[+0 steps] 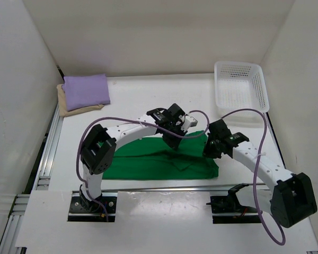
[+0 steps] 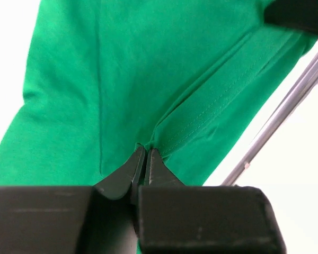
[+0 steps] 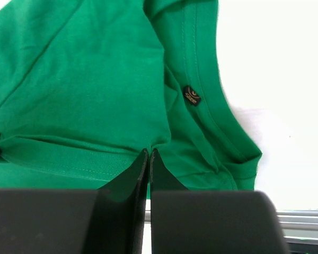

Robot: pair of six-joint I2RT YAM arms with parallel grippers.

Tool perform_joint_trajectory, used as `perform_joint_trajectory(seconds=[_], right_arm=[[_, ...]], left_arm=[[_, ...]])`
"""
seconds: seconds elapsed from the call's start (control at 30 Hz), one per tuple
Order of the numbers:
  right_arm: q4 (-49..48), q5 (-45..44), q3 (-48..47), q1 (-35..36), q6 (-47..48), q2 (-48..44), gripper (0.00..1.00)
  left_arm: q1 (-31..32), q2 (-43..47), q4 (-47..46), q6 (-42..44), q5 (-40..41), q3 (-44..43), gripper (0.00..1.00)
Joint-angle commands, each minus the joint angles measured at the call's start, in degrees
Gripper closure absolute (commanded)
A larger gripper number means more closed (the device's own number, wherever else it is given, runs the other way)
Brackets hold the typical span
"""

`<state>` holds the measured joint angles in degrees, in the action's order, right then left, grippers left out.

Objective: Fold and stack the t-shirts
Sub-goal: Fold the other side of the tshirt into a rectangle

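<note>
Arms point(image 1: 130, 129) hide far edge of green t-shirt point(image 1: 143, 165).

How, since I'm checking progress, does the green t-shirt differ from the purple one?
The green t-shirt lies spread wide at centre; the purple t-shirt is a compact folded rectangle at the far left. The left gripper and right gripper pinch the green one; the purple rests untouched atop the tan t-shirt. Both are plain.

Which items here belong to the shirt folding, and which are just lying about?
Job:
- green t-shirt, pinched by the left gripper and the right gripper
- purple t-shirt, folded, on top of the tan t-shirt

Lying about:
- white mesh basket, far right corner
</note>
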<state>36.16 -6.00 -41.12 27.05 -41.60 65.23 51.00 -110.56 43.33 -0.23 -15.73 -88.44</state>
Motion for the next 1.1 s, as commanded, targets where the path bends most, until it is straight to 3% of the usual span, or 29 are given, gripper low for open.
perform_joint_trajectory(seconds=[0.0,0.2,0.23,0.3,0.47,0.67,0.83,1.07], right_arm=[[2.25,-0.68,1.66,0.20,0.03,1.03,0.98],[1.54,1.08,2.19,0.20,-1.62,4.38,0.82],[1.54,-0.66,3.06,0.20,-2.33,3.59,0.73],[1.54,-0.68,3.85,0.20,-2.34,0.79,0.66],[1.54,-0.06,3.86,0.20,-1.81,-4.40,0.64],[-3.98,1.86,1.92,0.20,-0.76,-7.41,0.76],[-12.42,10.56,0.88,0.20,-1.29,1.46,1.00],[-19.11,16.28,-3.34,1.77,-2.70,14.72,1.00]], left_arm=[[1.12,2.02,1.23,0.23,-2.02,3.18,0.86],[1.64,-0.09,1.23,0.23,-2.56,5.83,0.75],[1.64,-0.09,0.71,0.23,-2.56,5.83,0.74],[1.64,-0.09,0.70,0.23,-2.56,6.35,0.73],[1.64,1.32,0.70,0.23,-4.66,7.40,0.70],[2.17,3.68,3.86,0.23,-11.50,8.55,0.66],[2.70,4.21,8.61,0.23,-17.23,8.55,0.64],[2.70,6.15,12.55,0.23,-18.38,10.40,0.64]])
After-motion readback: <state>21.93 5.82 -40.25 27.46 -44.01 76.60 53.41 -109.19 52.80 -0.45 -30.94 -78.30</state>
